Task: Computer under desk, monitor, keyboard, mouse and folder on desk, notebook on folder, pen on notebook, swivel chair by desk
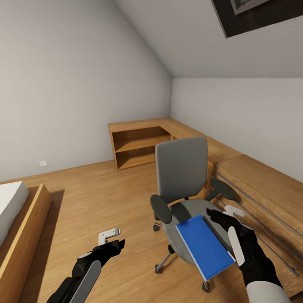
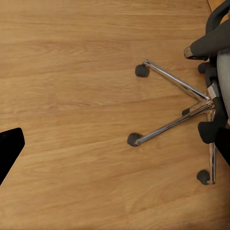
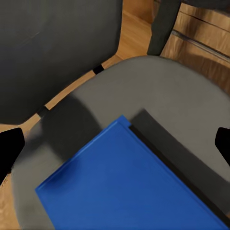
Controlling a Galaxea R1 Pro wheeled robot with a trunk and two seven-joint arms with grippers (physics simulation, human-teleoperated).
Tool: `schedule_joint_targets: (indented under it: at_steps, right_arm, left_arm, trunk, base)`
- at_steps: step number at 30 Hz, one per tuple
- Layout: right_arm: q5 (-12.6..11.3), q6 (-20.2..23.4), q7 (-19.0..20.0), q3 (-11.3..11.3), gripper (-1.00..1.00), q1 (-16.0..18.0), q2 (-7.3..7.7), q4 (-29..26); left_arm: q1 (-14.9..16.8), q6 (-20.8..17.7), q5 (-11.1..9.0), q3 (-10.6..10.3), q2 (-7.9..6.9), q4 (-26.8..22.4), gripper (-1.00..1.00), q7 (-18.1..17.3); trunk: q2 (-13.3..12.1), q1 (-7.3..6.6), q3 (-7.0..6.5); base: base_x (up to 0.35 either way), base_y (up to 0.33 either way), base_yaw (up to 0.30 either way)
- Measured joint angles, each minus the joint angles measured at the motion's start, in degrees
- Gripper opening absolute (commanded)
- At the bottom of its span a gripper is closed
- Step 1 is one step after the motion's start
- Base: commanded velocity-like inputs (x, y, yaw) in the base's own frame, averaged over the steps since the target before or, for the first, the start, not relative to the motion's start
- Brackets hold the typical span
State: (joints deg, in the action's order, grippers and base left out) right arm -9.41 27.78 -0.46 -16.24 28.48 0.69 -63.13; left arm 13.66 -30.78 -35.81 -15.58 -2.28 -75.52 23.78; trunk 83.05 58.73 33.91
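The swivel chair (image 1: 182, 168) stands mid-room on the wood floor, its grey back towards the far wall. The blue folder (image 1: 204, 246) lies flat on its seat (image 1: 185, 210) and reaches over the front edge. My right gripper (image 1: 222, 219) hovers open just above the folder's far end. In the right wrist view the folder (image 3: 129, 187) lies on the grey seat (image 3: 182, 96), with both fingertips (image 3: 9, 151) spread wide at the edges and nothing between them. My left gripper (image 1: 114, 243) hangs open over bare floor left of the chair, and its wrist view looks down on the chrome base (image 2: 184, 110).
A low wooden shelf unit (image 1: 139, 145) runs along the back wall into the corner. A light wooden dresser (image 1: 265, 193) stands close to the chair's right. A bed with a wooden frame (image 1: 23, 223) is at the left. Open floor lies between bed and chair.
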Motion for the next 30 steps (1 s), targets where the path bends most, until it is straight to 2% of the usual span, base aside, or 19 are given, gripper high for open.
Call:
schedule_joint_targets:
  at_steps: [3,7,20,30]
  right_arm:
    - [-0.7,0.0,0.0,0.0,1.0,0.0,-0.08,-0.2]
    - [-1.3,-0.1,0.0,0.0,1.0,-0.1,-0.25,-0.4]
    - [-1.4,-0.3,0.0,-0.1,1.0,-0.1,-0.65,-0.2]
    - [-3.7,-0.4,0.0,-0.1,1.0,-0.1,-0.6,-0.2]
  left_arm:
    - [0.0,0.0,0.0,0.0,-0.02,0.0,1.0,0.0]
    - [0.0,0.0,0.0,0.0,-0.02,0.1,1.0,-0.1]
    - [0.0,0.0,0.1,0.0,-0.04,0.1,1.0,0.0]
    - [0.0,0.0,0.1,0.0,-0.03,0.1,1.0,0.1]
  trunk:
    - [0.0,0.0,0.0]
    - [0.0,0.01,0.0]
    - [0.0,0.03,-0.02]
    - [0.0,0.03,-0.02]
  base:
    - [0.0,0.0,0.0]
    - [-0.126,0.235,0.0]
    - [-0.25,0.232,-0.269]
    - [-0.298,0.118,-0.062]
